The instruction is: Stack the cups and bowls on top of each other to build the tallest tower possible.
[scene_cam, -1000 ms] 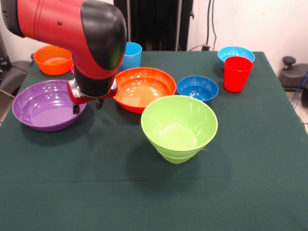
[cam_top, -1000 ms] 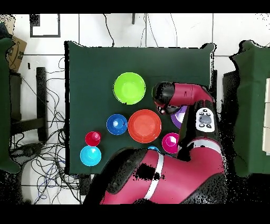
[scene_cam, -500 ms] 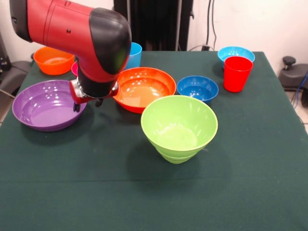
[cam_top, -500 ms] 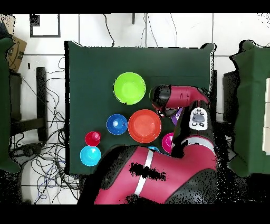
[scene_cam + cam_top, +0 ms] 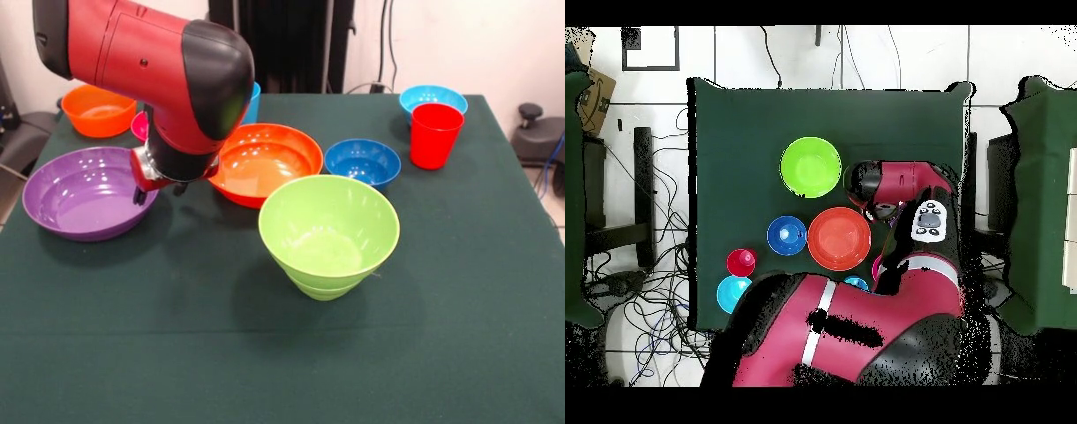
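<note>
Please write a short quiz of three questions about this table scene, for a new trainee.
1. True or false: the red cup stands upright beside the light blue bowl.
2. Which bowl does the pincer hover nearest? A) the purple bowl B) the dark blue bowl C) the small orange bowl
3. Fill in: the lime green bowl sits on a tablecloth of ____ colour.

Key: 1 true; 2 A; 3 dark green.
</note>
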Robot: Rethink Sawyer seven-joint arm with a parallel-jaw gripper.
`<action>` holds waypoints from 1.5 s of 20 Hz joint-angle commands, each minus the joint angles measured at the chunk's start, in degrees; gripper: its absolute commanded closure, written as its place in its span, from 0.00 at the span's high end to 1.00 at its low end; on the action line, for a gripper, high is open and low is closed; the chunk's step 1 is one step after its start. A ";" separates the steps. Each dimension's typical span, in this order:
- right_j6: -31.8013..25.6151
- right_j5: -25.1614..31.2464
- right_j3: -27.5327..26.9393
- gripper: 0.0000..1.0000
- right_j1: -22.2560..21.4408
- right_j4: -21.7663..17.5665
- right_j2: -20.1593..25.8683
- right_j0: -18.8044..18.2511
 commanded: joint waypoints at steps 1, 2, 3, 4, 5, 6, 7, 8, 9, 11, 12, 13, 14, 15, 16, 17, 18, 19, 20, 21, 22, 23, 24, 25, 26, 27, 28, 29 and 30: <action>8.49 -0.19 -3.27 1.00 1.48 0.12 2.54 1.22; 8.46 -0.03 -3.43 1.00 1.68 0.13 2.45 1.29; 8.62 0.07 -3.70 1.00 1.93 0.16 2.37 1.42; 8.72 0.18 -3.84 1.00 2.08 0.10 2.19 1.53; 8.66 0.18 -3.87 1.00 2.10 0.13 1.74 0.61; 8.61 0.18 -3.93 1.00 2.17 0.11 1.61 0.53; 8.69 0.52 -4.32 1.00 2.49 0.13 1.57 0.92; 8.64 0.59 -4.51 1.00 2.69 0.17 1.54 0.93; 8.53 0.58 -4.79 1.00 3.04 0.21 1.55 0.88; 8.23 0.08 -5.21 1.00 3.86 0.38 1.85 0.66; 8.03 -0.25 -5.15 1.00 4.05 0.47 2.00 0.55; 7.88 -0.51 -5.05 1.00 4.14 0.55 2.13 0.47; 7.78 -0.69 -4.96 1.00 4.13 0.63 2.17 0.43; 7.58 -0.66 -4.96 1.00 4.13 0.74 2.24 0.41; 7.29 -0.60 -4.99 1.00 4.12 0.78 2.39 0.35; 6.97 -0.41 -4.98 1.00 4.11 0.87 2.53 0.27; 6.64 -0.22 -4.98 1.00 4.10 0.95 2.67 0.19; 6.33 -0.19 -4.85 1.00 4.05 1.01 2.83 0.11; 6.09 -0.23 -4.70 1.00 3.98 1.11 3.03 0.02; 5.85 -0.27 -4.55 1.00 3.92 1.20 3.22 -0.07; 5.70 -0.44 -4.38 1.00 3.85 1.30 3.43 -0.16; 5.52 -0.62 -4.22 1.00 3.80 1.40 3.66 -0.27; 5.45 -0.84 -4.08 1.00 3.77 1.46 3.82 -0.35; 5.45 -0.99 -4.12 1.00 3.84 1.52 3.94 -0.38; 5.47 -1.13 -4.08 1.00 3.84 1.52 4.00 -0.41; 5.50 -1.07 -4.23 1.00 3.92 1.53 4.01 -0.35; 5.48 -0.99 -4.27 1.00 3.94 1.56 4.01 -0.33; 5.47 -0.91 -4.30 1.00 3.96 1.58 4.02 -0.31; 5.41 -0.84 -4.32 1.00 3.96 1.59 4.05 -0.30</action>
